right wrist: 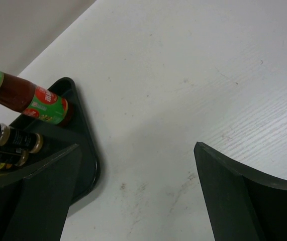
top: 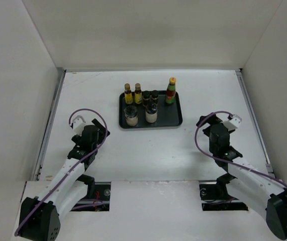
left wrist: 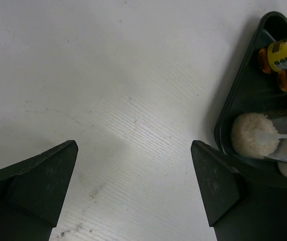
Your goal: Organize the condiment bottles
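Nearest, the left claw hangs released, its fingers spread wide with nothing between them, over the bare white wood-grain table. The right claw is likewise spread and empty above the same table.

Beyond the left claw and to its right, and beyond the right claw and to its left, lies the flat black rectangular plastic tray, apart from both. All seven bottles stand upright in it.

Closest to the claws are the squat cream black-capped jars, side by side in the tray's near part. Behind them runs a row: the yellow-labelled tan-capped bottles on the left claw's side, then the dark black-capped bottles. A little apart, toward the right claw's side, stands the taller red bottle with a green band.
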`<action>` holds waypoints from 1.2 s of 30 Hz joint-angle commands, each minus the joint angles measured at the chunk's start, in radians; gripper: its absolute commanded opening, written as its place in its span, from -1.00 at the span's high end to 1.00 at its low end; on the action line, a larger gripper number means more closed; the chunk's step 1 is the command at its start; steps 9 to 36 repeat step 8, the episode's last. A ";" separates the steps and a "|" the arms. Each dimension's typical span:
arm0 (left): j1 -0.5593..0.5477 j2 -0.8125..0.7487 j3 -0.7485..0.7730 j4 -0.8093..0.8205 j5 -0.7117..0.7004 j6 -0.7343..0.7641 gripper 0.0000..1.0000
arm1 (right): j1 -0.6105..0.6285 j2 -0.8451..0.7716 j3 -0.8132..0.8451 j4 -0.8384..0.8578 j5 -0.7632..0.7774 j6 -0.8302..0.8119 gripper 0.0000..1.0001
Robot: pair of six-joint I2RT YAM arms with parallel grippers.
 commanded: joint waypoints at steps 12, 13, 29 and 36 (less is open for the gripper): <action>-0.049 0.044 0.080 0.043 -0.048 0.003 -1.00 | 0.007 -0.042 0.006 0.019 -0.015 0.005 -1.00; -0.049 0.044 0.080 0.043 -0.048 0.003 -1.00 | 0.007 -0.042 0.006 0.019 -0.015 0.005 -1.00; -0.049 0.044 0.080 0.043 -0.048 0.003 -1.00 | 0.007 -0.042 0.006 0.019 -0.015 0.005 -1.00; -0.049 0.044 0.080 0.043 -0.048 0.003 -1.00 | 0.007 -0.042 0.006 0.019 -0.015 0.005 -1.00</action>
